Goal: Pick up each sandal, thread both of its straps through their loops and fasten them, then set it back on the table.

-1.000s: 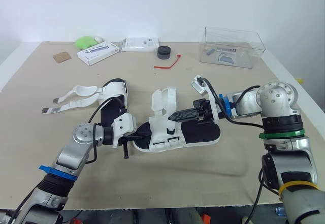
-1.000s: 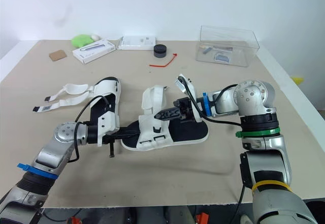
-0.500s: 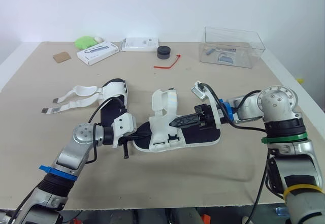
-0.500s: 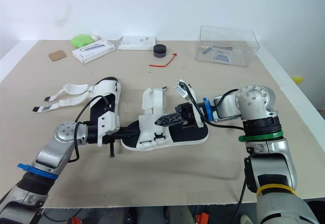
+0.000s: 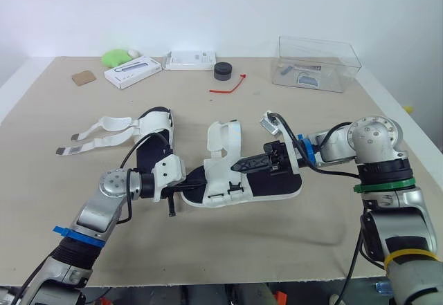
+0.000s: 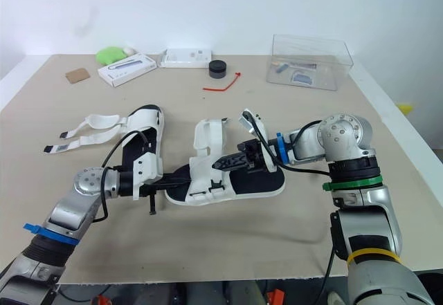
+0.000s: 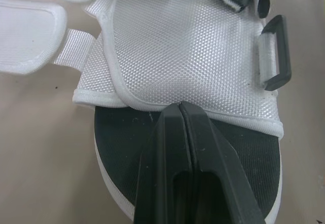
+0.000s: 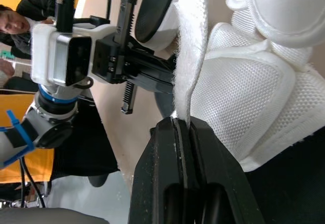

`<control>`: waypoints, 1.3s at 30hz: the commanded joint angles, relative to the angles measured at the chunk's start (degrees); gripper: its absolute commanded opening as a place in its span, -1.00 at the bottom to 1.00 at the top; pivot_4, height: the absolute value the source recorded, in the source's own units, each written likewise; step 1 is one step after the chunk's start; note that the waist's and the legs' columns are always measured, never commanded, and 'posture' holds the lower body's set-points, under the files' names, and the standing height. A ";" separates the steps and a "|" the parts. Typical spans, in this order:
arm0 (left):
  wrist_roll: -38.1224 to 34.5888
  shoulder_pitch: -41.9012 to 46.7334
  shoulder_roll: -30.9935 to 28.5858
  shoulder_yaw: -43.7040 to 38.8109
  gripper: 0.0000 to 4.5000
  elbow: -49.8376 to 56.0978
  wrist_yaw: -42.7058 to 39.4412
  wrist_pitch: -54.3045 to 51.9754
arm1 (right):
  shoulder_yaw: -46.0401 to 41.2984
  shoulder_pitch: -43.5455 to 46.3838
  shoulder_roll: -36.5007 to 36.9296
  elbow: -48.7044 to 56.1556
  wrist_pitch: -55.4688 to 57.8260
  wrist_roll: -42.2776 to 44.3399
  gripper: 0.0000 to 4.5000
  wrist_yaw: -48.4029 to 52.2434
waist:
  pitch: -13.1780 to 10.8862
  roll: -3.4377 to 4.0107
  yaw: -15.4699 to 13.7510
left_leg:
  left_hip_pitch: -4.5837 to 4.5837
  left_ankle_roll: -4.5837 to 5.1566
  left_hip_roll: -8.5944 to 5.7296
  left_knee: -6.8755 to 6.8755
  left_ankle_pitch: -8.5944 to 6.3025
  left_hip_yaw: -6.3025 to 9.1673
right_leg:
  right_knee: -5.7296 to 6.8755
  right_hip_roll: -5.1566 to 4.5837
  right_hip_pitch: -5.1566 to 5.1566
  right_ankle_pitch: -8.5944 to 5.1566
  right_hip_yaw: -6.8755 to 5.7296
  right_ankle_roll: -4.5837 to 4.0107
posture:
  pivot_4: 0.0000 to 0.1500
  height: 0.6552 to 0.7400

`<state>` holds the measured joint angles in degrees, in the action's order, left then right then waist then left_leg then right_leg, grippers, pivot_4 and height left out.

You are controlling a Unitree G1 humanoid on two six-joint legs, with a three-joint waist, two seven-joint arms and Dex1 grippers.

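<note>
Table (image 5: 291,243) carrying both sandals. Centre sandal (image 5: 277,187) lying flat mid-table between hands. Second sandal (image 5: 149,135) lying further left, straps trailing loose. Right hand (image 5: 239,165) pinching centre sandal's white strap (image 8: 190,56), fingers closed tight on it. Left hand (image 5: 196,180) closed and empty, fingertips resting on black footbed (image 7: 122,142).

On the far part of the beige table (image 5: 208,243) lie a brown cardboard square (image 5: 84,77), a green lump (image 5: 118,57), a long white box (image 5: 134,72), a second flat white box (image 5: 192,60), a black round puck (image 5: 223,71), a thin red tie (image 5: 230,86) and a clear plastic box (image 5: 318,63).
</note>
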<state>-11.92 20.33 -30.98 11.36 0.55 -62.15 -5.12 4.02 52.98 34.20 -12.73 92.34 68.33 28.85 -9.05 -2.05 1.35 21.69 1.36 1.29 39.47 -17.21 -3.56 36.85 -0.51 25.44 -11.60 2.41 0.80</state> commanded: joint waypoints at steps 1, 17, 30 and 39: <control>0.36 -0.48 -0.39 0.43 -1.00 0.61 -0.27 0.36 | -0.20 1.93 0.46 0.77 0.16 2.86 -0.97 -0.05 | 0.00 0.00 0.00 | 0.00 0.00 0.00 0.00 0.00 0.00 | 0.00 0.00 0.00 0.00 0.00 0.00 | 1.00 1.00; 0.61 -0.45 -0.09 0.79 -1.00 0.62 -0.26 0.43 | 0.91 0.52 2.37 0.28 0.16 9.28 -0.97 -4.54 | 0.00 0.00 0.00 | 0.03 0.02 0.00 0.00 -0.01 0.01 | -0.04 -0.01 0.00 0.00 -0.02 0.00 | 1.00 1.00; 0.86 -0.67 0.02 0.97 -1.00 0.72 -0.12 0.59 | 2.76 0.03 3.07 -0.48 0.16 9.67 -0.97 -6.07 | 0.00 0.00 0.00 | 0.04 0.05 0.00 0.00 -0.03 0.02 | -0.08 -0.01 -0.01 -0.01 -0.03 0.01 | 1.00 1.00; 1.21 -1.03 0.46 1.27 -1.00 1.27 0.52 0.39 | 4.35 -0.09 2.44 0.10 0.16 3.94 -0.97 -4.53 | 0.01 0.01 -0.01 | 0.05 0.09 0.01 -0.03 -0.06 0.02 | -0.12 0.00 0.00 -0.01 -0.04 0.01 | 1.00 1.00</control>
<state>-11.29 20.25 -30.38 11.51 0.72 -61.57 -4.79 7.66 52.78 36.61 -13.69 91.89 72.71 23.46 -9.04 -2.05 1.34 21.74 1.47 1.30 39.43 -17.28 -3.54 36.73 -0.52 25.45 -11.61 2.37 0.81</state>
